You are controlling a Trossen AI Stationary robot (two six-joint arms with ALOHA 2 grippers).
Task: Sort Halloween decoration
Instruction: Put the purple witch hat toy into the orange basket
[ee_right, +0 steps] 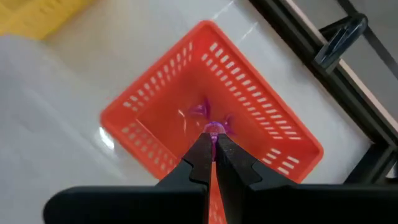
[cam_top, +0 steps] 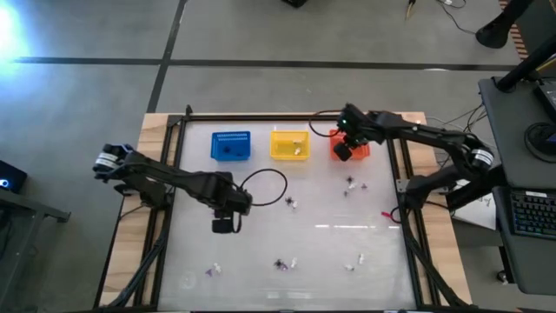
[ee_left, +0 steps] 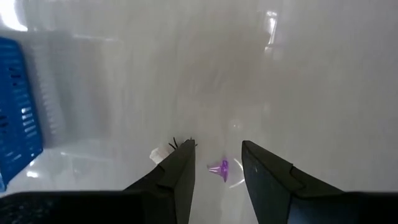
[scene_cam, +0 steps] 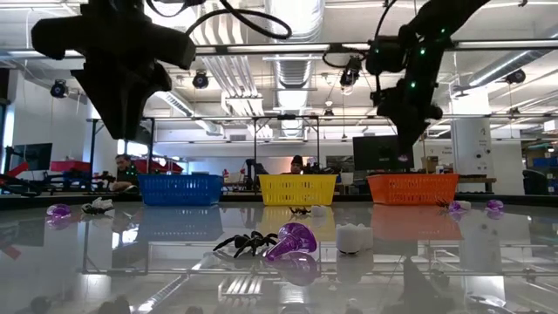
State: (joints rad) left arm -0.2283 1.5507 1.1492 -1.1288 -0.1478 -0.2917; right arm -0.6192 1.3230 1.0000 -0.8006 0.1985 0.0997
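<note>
Dark arms, looped black cable, tapered black fingers [ee_left: 177,180].

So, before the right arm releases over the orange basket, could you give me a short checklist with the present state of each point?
1. Right gripper is above the orange plastic basket: ok.
2. Right gripper is shut on a small purple trinket: ok.
3. Another purple piece already lies inside this basket, so the colour matches: ok.
4. Left gripper is far from the baskets, low over the table: ok.
5. Left gripper is open around the purple piece on the table: ok.
6. Trinket will fall freely: cannot tell.
</note>
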